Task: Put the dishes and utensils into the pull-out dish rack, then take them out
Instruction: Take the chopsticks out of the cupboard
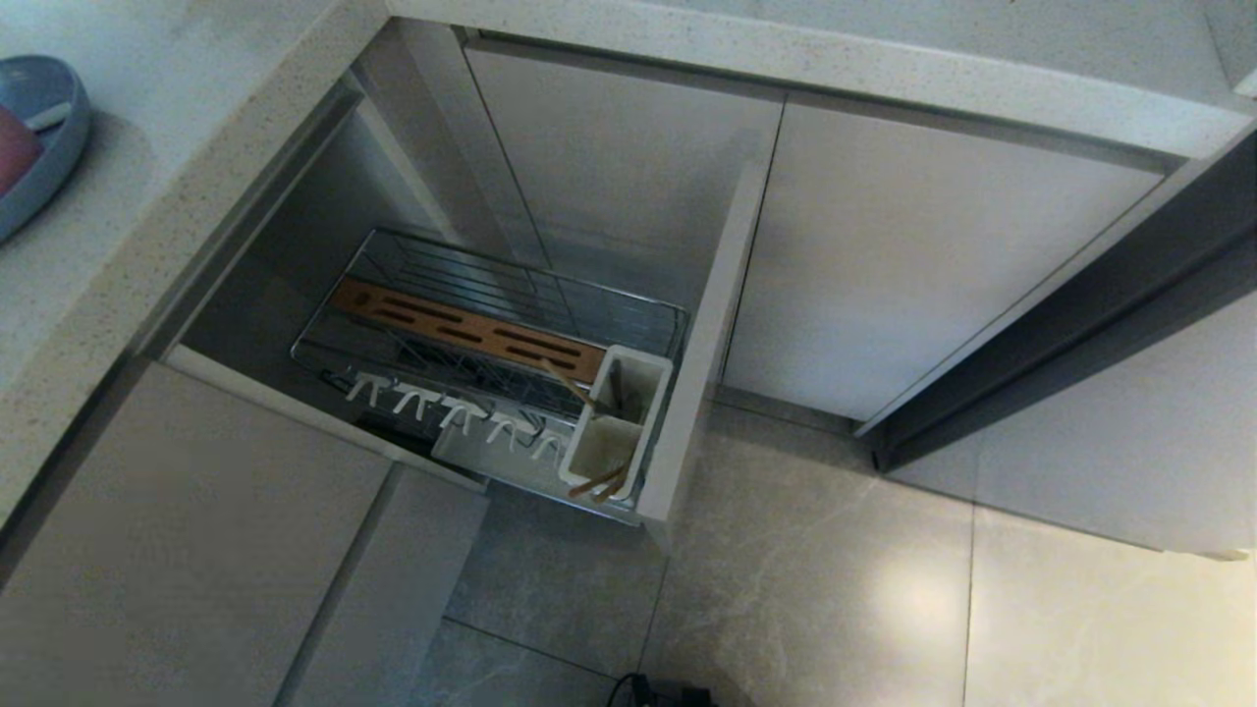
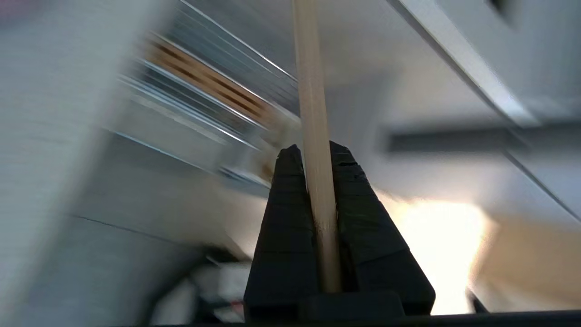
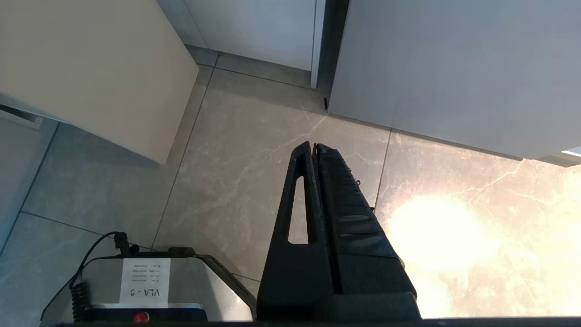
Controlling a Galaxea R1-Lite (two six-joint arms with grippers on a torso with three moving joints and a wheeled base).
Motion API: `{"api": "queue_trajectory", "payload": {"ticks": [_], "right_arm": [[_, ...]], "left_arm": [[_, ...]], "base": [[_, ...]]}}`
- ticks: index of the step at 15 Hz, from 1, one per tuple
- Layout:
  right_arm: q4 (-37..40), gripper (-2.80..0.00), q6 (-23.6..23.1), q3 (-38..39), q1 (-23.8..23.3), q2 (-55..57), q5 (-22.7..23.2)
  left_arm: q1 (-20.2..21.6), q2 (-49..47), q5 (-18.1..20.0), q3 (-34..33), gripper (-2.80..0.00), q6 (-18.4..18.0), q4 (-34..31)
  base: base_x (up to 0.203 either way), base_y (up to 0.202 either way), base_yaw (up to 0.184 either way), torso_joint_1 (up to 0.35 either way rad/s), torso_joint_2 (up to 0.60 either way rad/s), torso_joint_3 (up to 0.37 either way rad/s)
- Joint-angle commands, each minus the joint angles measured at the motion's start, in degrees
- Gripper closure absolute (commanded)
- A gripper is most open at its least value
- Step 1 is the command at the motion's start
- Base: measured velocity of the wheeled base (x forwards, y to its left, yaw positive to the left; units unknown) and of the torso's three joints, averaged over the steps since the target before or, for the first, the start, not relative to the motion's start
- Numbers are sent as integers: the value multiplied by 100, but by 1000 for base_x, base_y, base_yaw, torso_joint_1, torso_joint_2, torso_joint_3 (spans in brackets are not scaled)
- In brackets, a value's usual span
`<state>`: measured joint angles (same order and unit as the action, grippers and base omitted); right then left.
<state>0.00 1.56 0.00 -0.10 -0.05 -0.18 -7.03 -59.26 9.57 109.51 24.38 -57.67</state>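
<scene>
My left tool (image 2: 313,152) clamped one chopstick (image 2: 313,113); right tool (image 3: 315,147) clenched on nothing above the floor (image 3: 254,150).
Pull-out dish rack (image 1: 511,304) stood open, more chopsticks (image 1: 601,483) sat in its white caddy (image 1: 619,417). Blue plate (image 1: 44,147) lay on the bench (image 1: 108,245), something pink on it.

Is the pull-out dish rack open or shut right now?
Open: the pull-out dish rack stands out of the cabinet, its beige front panel swung clear, wooden strip and caddy exposed.
</scene>
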Motion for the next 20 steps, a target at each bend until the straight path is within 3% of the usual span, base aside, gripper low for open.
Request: {"api": "queue_trajectory", "payload": {"ticks": [1,9,14,20], "right_arm": [[0,0,2,0,1,-4,1],[0,0,-6,0,1,-4,1],[0,0,1,0,1,-4,1],[0,0,-6,0,0,-4,1]], "left_arm": [[317,-60,-611,-5,0,-55,74],[1911,-824,-1800,-16,0,-92,893],[2119,-1285,-2836,-9,0,-92,1130],[2145,-1419,-2969,-160,0,-92,1200]], "base": [[0,0,0,0,0,0],[0,0,0,0,0,0],[0,0,0,0,0,0],[0,0,0,0,0,0]]}}
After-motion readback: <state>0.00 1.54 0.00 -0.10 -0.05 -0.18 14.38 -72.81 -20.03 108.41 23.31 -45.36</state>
